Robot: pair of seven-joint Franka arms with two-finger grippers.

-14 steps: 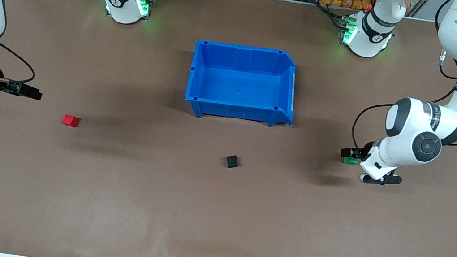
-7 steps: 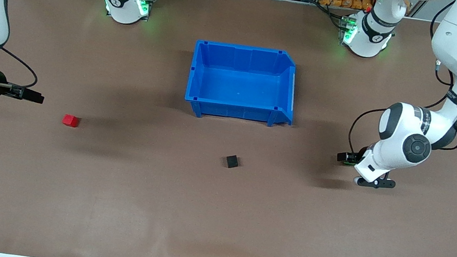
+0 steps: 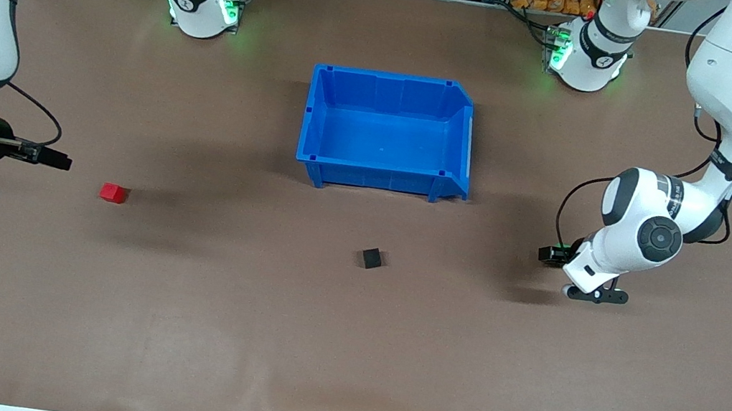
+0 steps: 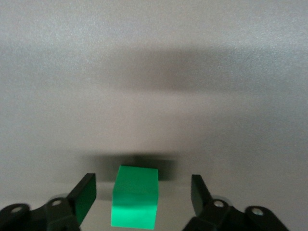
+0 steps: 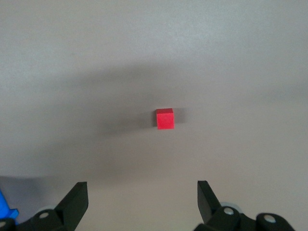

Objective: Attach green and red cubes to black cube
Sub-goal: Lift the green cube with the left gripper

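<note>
The green cube (image 4: 135, 195) rests on the table between the fingers of my left gripper (image 4: 143, 185), with a gap on each side; the gripper is open. In the front view that left gripper (image 3: 553, 254) is low at the left arm's end of the table and covers most of the green cube. The red cube (image 3: 113, 193) (image 5: 164, 118) lies alone toward the right arm's end. My right gripper (image 3: 51, 158) (image 5: 140, 188) hangs open over the table, short of the red cube, holding nothing. The black cube (image 3: 371, 258) sits by itself mid-table.
A blue bin (image 3: 396, 78) stands open and empty, farther from the front camera than the black cube. Both arm bases (image 3: 203, 7) (image 3: 588, 57) stand along the table's back edge. Brown tabletop lies between the cubes.
My left gripper has come down around the green cube and its fingers have drawn in a little. My right gripper has drifted slightly toward the red cube. No cube has moved.
</note>
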